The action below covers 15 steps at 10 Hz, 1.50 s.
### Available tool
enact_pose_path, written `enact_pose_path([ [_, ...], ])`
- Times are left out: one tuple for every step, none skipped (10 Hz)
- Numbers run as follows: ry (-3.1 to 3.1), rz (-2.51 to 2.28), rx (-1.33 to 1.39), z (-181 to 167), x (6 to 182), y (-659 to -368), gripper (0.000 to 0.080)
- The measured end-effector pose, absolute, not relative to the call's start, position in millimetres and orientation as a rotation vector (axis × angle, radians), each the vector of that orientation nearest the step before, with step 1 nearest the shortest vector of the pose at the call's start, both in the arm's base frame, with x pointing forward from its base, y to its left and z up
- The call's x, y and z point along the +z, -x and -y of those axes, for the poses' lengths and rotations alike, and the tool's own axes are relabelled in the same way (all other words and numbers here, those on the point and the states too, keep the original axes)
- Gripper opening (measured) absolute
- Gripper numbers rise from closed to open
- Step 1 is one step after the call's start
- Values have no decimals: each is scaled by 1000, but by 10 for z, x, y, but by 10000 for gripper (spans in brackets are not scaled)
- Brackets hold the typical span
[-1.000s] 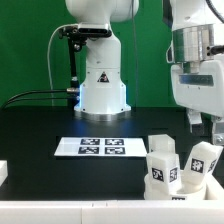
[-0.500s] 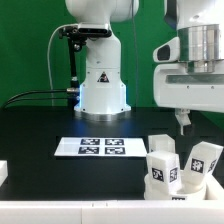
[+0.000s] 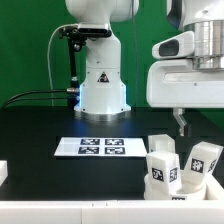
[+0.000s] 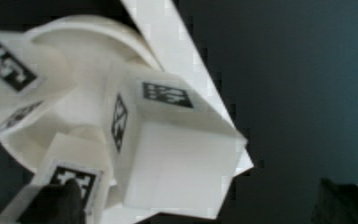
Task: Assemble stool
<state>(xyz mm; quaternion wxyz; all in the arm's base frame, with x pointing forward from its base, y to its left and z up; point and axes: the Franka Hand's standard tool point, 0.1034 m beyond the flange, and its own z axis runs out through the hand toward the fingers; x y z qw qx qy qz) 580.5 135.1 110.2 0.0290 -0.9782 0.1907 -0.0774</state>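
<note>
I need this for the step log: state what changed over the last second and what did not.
The gripper rose and shifted toward the exterior view's left, above the stool. Its jaws are open and empty; nothing was gripped or released. The stool, with its legs standing up from the seat, and the marker board stayed where they were.

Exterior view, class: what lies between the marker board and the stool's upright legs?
Nothing: in the exterior view only bare black table separates the marker board from the stool legs at that view's right.
</note>
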Motion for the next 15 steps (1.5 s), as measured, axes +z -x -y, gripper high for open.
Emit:
enact_pose_path([
  [3039, -512, -242, -1341, 1101, -5807, 649],
  [3096, -279, -244, -1322, 1087, -5814, 649],
  [3129, -45, -239, -1313, 1051, -5838, 649],
  [3134, 116, -232, -1281, 1030, -5844, 649],
  [3130, 233, -228, -1240, 1036, -5851, 649],
  [3131, 324, -242, -1225, 1055, -5858, 649],
  [3135, 420, -239, -1198, 1049, -5861, 649],
  [3138, 442, -238, -1181, 1049, -5864, 649],
  [3132, 490, -192, -1175, 1042, -5831, 649],
  [3116, 482, -84, -1193, 1050, -5777, 649],
  [3094, 519, 23, -1236, 1081, -5763, 649],
  [3075, 588, 24, -1250, 1089, -5805, 649],
  [3070, 622, 4, -1244, 1070, -5808, 649],
  [3068, 655, 7, -1223, 1069, -5808, 649],
  [3072, 645, 7, -1216, 1067, -5809, 649],
])
